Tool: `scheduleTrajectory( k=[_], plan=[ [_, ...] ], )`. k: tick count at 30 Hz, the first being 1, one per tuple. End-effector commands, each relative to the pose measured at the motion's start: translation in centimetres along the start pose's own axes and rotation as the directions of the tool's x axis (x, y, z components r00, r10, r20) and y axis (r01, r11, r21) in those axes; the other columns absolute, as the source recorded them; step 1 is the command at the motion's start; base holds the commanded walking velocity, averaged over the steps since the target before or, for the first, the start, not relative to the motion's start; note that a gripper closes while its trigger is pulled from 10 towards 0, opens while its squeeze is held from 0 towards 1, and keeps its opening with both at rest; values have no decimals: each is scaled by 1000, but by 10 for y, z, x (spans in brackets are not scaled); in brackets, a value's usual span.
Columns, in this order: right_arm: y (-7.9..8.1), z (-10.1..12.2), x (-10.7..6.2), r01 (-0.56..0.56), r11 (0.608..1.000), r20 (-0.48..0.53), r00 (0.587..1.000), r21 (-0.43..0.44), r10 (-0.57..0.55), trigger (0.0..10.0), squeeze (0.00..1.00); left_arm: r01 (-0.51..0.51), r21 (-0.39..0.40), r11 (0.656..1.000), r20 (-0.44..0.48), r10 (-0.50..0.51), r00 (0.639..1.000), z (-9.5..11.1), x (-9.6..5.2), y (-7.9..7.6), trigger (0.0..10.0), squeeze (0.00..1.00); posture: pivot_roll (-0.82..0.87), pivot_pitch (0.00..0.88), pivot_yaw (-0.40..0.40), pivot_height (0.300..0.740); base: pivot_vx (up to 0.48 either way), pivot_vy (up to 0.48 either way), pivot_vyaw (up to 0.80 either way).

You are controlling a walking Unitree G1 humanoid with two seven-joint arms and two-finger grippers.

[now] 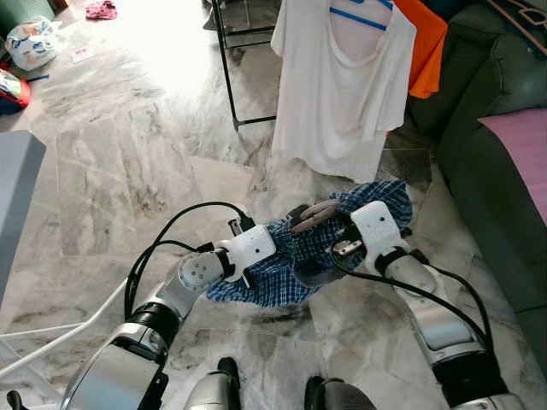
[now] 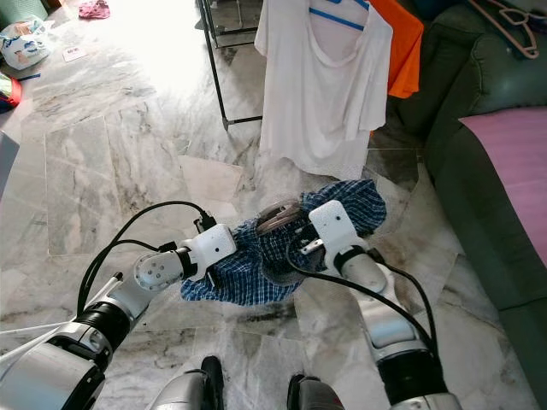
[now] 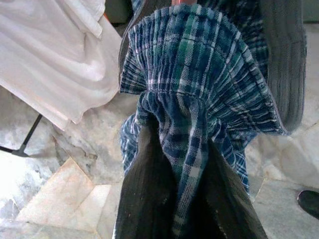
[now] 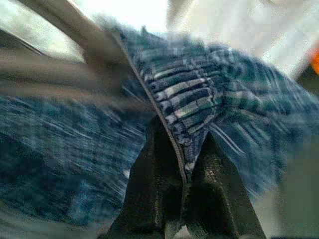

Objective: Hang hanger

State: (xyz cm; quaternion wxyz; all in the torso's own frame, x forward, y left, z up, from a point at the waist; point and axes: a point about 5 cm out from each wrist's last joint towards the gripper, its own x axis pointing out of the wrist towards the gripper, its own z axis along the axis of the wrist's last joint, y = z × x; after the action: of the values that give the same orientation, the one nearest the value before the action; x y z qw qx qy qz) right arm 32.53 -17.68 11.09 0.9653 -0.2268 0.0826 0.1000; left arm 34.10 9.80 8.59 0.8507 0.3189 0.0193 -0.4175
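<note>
Garment: we hold a blue plaid cloth [image 1: 295, 256] stretched between both grippers, above the marble floor [image 1: 111, 162]
Left gripper [image 3: 182, 164]: fingers pinched together on a gathered fold of the cloth, at the cloth's 9 o'clock edge in the head views
Right gripper [image 4: 185, 159]: fingers closed on a hem, at the cloth's 3 o'clock side; this wrist view is blurred
Hanger [image 1: 313, 216]: possibly the greyish curved piece at the cloth's 12 o'clock edge; we cannot confirm this
Handling: we judge the cloth soft, light and limp, so it sags between holds; grip the hems, keeping them taut
Rack [image 1: 229, 68]: at 12 o'clock, carrying a white T-shirt [image 1: 342, 85]
</note>
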Motion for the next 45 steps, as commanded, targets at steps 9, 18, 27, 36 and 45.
scheduleTrajectory(
  k=[9, 18, 27, 36, 45],
  plan=[
    [-21, -13, -5, 53, 997, -65, 996, -61, -57, 10000, 1000, -15, -3, 1000, -22, 15, 1000, -3, -2, 4, 0, 0, -14, 271, 32, 740, 0, 0, 0],
    [-34, -27, -16, -105, 953, -191, 980, -285, 50, 10000, 1000, -26, -7, 1000, -24, 25, 999, -4, -3, 6, 0, 0, -12, 269, 29, 740, 0, 0, 0],
    [-32, -3, -11, -25, 963, -87, 996, -270, 1, 10000, 0, -33, -14, 999, -18, 33, 999, -3, -2, 5, 0, 0, -19, 273, 27, 740, 0, 0, 0],
    [-23, 2, -6, 72, 973, -25, 997, -218, -80, 10000, 0, -40, -16, 999, 1, 40, 999, -1, -2, 5, 0, 0, -16, 278, 30, 740, 0, 0, 0],
    [-29, 3, 8, 162, 962, -14, 986, -218, -169, 10000, 0, -39, -21, 999, 22, 39, 999, 1, -2, 5, 0, 0, -6, 283, 32, 740, 0, 0, 0]
  ],
)
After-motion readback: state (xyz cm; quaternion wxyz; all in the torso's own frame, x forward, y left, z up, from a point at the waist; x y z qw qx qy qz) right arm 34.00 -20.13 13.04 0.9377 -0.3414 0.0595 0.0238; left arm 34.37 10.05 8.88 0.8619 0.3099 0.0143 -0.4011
